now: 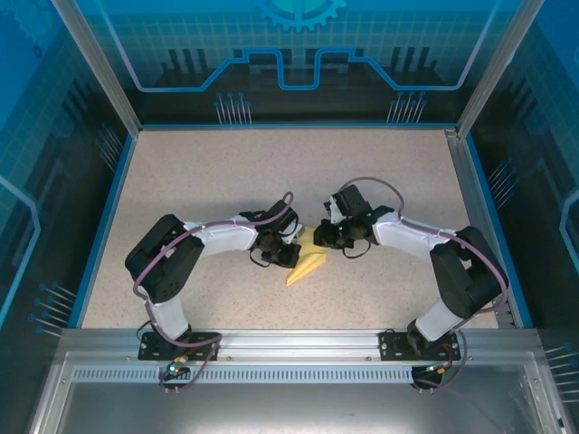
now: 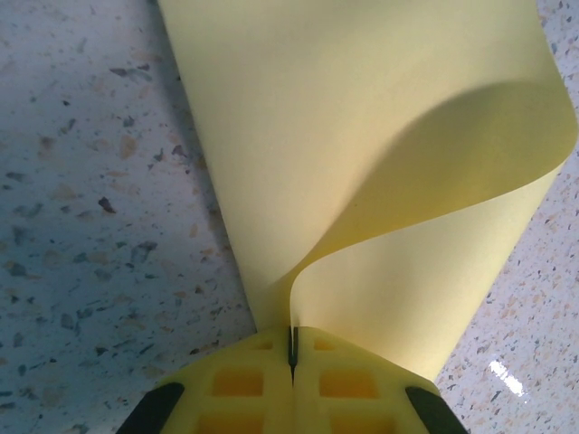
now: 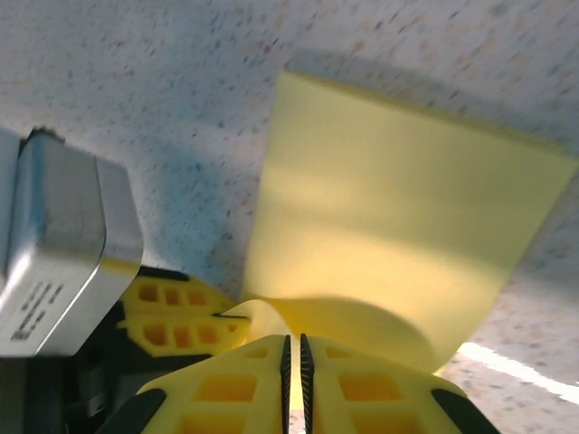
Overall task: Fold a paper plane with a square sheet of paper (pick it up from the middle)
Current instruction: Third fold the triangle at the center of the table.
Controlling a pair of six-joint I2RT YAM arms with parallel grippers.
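We see two arms bolted on the silver rail point(image 1: 289, 336). The left arm point(image 1: 222, 237) and the right arm point(image 1: 407, 237) each pair smooth white shell links with bulky black joint housings. Each stands on a flat black base plate point(image 1: 181, 342) on that rail, and a thin mauve cable point(image 1: 375, 180) loops along each arm away from the rail. The left gripper point(image 2: 292, 333) and the right gripper point(image 3: 294, 342) have bright yellow fingers point(image 2: 240, 384) moulded with square recesses and black corner patches. A silver-grey box point(image 3: 54, 244) with small print rides on the left gripper.

Left gripper point(image 1: 292, 255) and right gripper point(image 1: 319, 237) block the table point(image 1: 226, 172) middle; edges lie free.
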